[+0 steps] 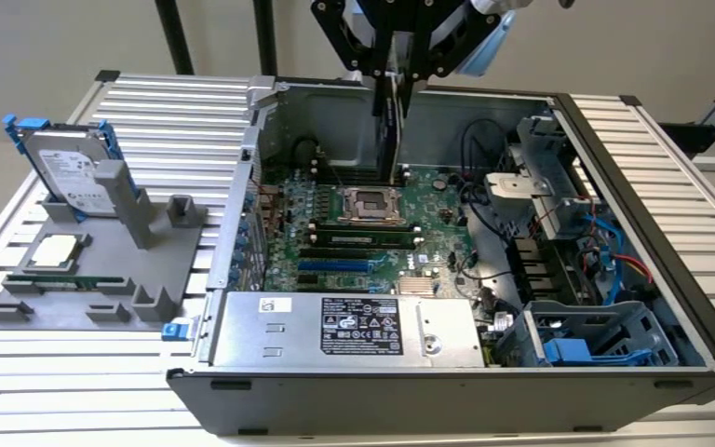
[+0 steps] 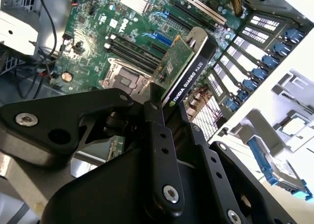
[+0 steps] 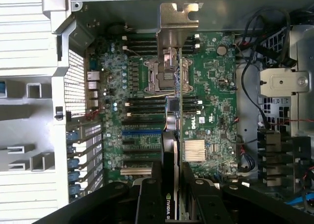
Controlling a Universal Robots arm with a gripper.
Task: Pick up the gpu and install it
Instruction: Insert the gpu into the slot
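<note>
Now the gripper [image 1: 397, 82] is shut tight on the gpu [image 1: 391, 130]. It holds the card on its edge (green side and black side both upright) in the air over the motherboard [image 1: 457, 214], inside the open computer case [image 1: 432, 410].

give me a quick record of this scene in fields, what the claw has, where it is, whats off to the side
claw: shut on the gpu
gpu pose: on edge, hanging from the claw above the motherboard
gpu seated: no, it is over the processor socket area and not in a slot
case: open, with the open side facing up
hard drive: upright in the grey stand
stand position: outside the case, on the exterior view's left
</note>
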